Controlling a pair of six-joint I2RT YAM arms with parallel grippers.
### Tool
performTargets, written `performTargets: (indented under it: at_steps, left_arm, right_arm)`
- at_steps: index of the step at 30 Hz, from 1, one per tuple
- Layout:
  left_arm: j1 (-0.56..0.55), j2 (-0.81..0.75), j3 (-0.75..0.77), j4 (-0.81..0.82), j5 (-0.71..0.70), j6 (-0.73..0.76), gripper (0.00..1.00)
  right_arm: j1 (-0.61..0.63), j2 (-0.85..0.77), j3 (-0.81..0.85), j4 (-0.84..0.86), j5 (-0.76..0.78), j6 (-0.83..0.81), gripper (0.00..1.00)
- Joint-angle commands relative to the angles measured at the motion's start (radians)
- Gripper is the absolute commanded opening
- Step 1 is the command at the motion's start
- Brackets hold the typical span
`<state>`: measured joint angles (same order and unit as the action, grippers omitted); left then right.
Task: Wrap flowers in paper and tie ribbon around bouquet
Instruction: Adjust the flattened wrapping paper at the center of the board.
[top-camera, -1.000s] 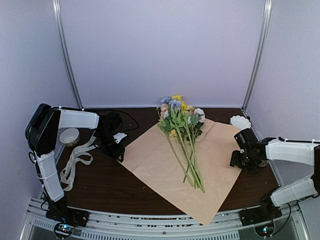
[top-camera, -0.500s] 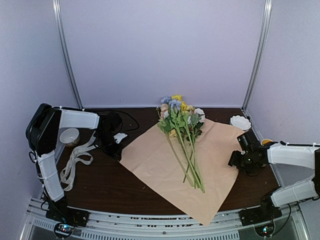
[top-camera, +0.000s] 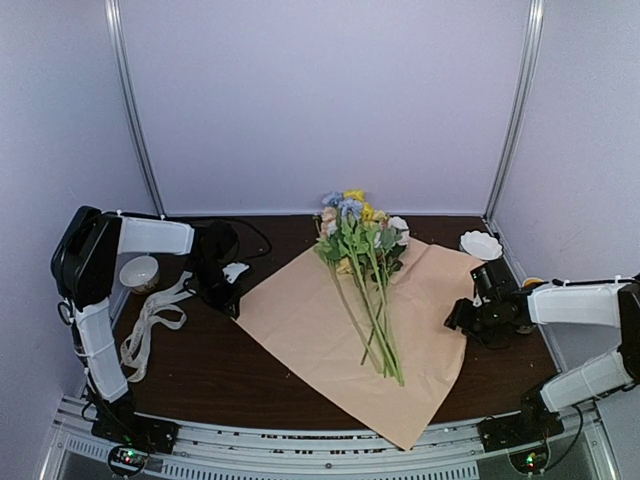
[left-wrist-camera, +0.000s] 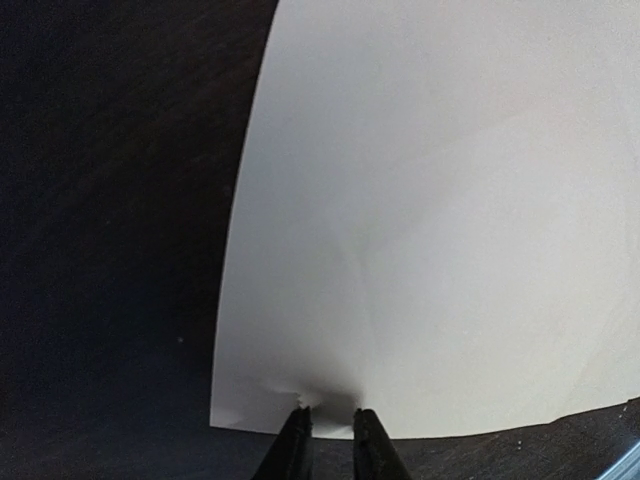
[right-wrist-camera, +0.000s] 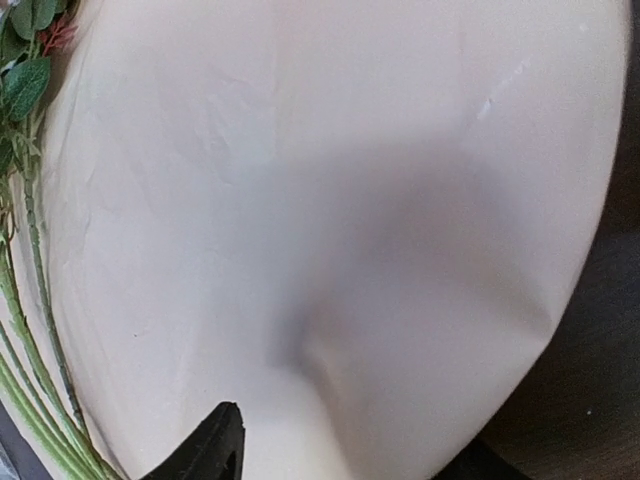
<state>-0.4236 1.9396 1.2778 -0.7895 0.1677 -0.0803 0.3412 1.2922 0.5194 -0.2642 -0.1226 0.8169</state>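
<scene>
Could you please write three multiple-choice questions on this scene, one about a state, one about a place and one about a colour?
1. How does the paper stand to the flowers?
A. rolled round them
B. spread open beneath them
C. folded up beside them

2. Where does the ribbon lie?
A. on the table, left of the paper
B. across the flowers
C. on the paper's right corner

3. What colour is the face of the paper that is turned up?
A. blue
B. tan
C. black

Answers:
1 B, since the top view shows the sheet open like a diamond with the stems lying loose on it.
2 A, since the cream loops rest on the dark wood clear of the sheet's left corner.
3 B, since the whole upper face looks tan in the top view.
</scene>
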Motion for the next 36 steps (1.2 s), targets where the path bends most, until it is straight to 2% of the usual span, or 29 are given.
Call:
performTargets:
  at_steps: [1,7,9,13,17,24,29,36]
  left_arm:
    - [0.070,0.022,-0.011,-0.025,-0.105,-0.015,0.19]
    - [0.125,-0.006,-0.008,-0.024,-0.146,-0.024,0.19]
    - [0.138,-0.012,-0.012,-0.024,-0.161,-0.028,0.19]
    - [0.150,-0.023,-0.015,-0.024,-0.185,-0.031,0.20]
    - [0.155,-0.047,-0.018,-0.023,-0.214,-0.036,0.20]
    - [0.155,-0.133,-0.040,0.020,-0.192,-0.042,0.26]
    - [0.154,-0.207,-0.045,0.040,-0.167,-0.041,0.31]
    - [0.141,-0.275,-0.062,0.054,-0.154,-0.050,0.34]
  right_arm:
    - [0.014,0.028,-0.004,0.018,-0.076,0.014,0.56]
    - [0.073,0.073,0.004,0.104,-0.135,0.043,0.33]
    - [0.102,0.090,0.025,0.114,-0.141,0.047,0.28]
    - [0.161,0.116,0.073,0.096,-0.139,0.047,0.26]
    - [0.205,0.111,0.120,0.021,-0.097,0.019,0.26]
    - [0.207,0.003,0.148,-0.176,0.037,-0.050,0.44]
    - [0.184,-0.112,0.195,-0.316,0.157,-0.091,0.51]
    - [0.219,-0.199,0.371,-0.523,0.386,-0.144,0.50]
